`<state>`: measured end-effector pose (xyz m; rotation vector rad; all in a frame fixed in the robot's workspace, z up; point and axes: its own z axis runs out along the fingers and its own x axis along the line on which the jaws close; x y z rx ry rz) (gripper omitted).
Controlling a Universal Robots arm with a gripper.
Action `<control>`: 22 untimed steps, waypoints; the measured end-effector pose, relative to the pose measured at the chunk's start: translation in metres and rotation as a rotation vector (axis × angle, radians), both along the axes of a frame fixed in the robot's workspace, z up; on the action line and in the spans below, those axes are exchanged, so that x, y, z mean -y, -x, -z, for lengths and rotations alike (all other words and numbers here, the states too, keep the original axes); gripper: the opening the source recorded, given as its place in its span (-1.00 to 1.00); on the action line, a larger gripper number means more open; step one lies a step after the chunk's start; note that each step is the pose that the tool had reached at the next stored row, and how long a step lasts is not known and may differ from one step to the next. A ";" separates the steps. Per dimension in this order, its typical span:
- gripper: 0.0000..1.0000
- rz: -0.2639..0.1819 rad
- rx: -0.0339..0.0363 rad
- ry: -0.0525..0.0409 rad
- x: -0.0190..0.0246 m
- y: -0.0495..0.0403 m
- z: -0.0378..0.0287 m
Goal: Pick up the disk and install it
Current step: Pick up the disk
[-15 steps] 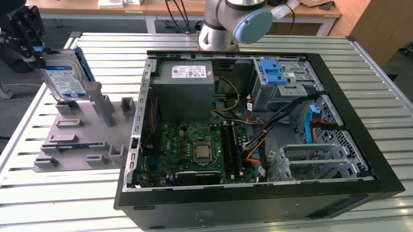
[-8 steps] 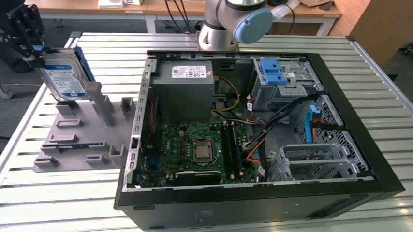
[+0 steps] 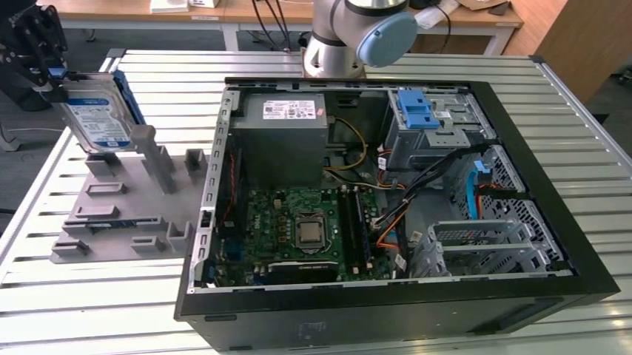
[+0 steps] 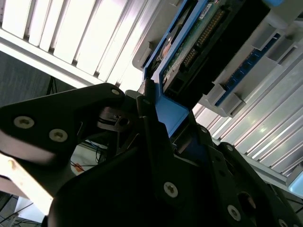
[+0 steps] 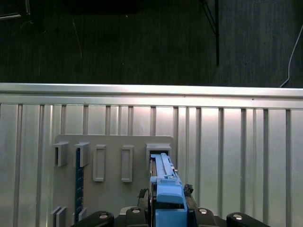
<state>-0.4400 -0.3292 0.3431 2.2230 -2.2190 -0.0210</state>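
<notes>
Gripping the disk (image 3: 94,118) by its upper end, the black gripper (image 3: 52,74) has its fingers (image 4: 147,113) closed tight on the blue plastic carrier frame (image 5: 166,191), as both wrist views show. The disk is a flat silver rectangle with a white-and-blue label. It stands nearly upright, slightly tilted, at the exterior view's left, with its lower end at a slot of the matte grey fixture plate (image 3: 109,214); whether it is seated in that slot I cannot tell. The second wrist view shows its circuit-board side and a row of connector pins. The plate carries blocky rectangular posts and brackets and lies on a ribbed aluminium table (image 3: 59,296). Just beside it, toward the exterior view's right, lies an open black computer case (image 3: 395,314) holding a boxy grey power supply (image 3: 281,137) and a green motherboard (image 3: 296,229).
</notes>
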 end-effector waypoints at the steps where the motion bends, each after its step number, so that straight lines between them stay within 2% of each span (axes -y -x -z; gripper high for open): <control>1: -0.27 0.000 0.0000 0.0000 0.0000 0.0000 -0.0003; 22: -0.27 0.000 0.0000 0.0000 0.0000 0.0000 -0.0072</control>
